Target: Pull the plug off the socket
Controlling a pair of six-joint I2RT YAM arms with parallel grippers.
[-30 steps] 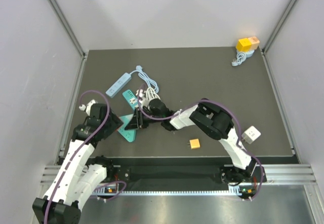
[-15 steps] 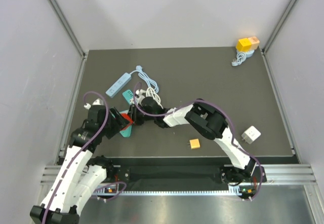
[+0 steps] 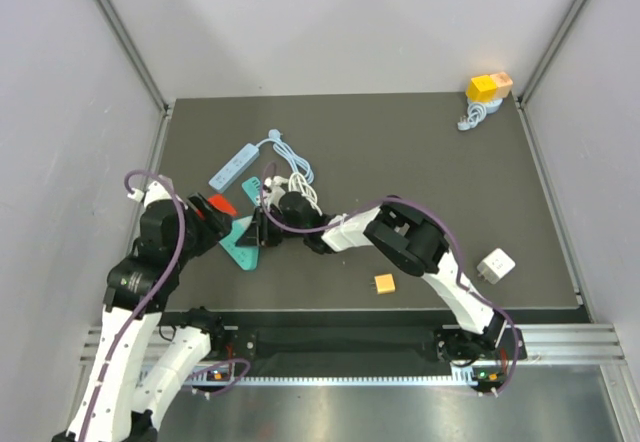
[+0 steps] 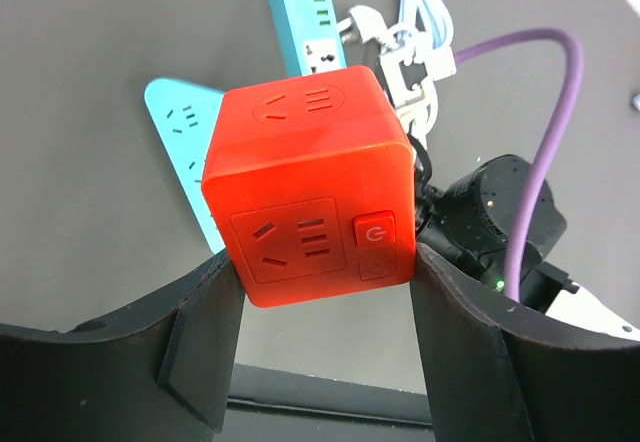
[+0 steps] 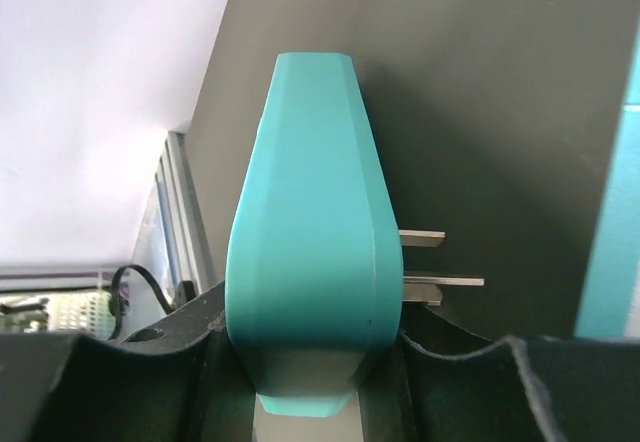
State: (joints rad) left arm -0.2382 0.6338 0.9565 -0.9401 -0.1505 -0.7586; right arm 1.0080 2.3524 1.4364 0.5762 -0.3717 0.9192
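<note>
— While my left gripper (image 4: 322,280) clamps the red cube socket (image 4: 310,182) at the table's (image 3: 420,152) nine o'clock, where's the teal plug (image 5: 310,212)?
— Prongs bare, pinched in your right gripper (image 5: 310,340) jaws, at the socket's four o'clock. Looks light, rigid, slick; I'd hold its flat sides.

Socket (image 4: 310,187): red cube with rounded edges; you see outlet holes on two faces, power button on one. Clamped in left gripper (image 4: 322,267), just on near side of pale blue power strip (image 3: 233,165).

Plug (image 5: 305,252): teal, flat tapering body, edge-on to you, clamped in right gripper (image 5: 310,322). Three flat metal prongs (image 5: 440,282) bare, seated in nothing. Plug apart from socket, also on strip's near side, farther off.
</note>
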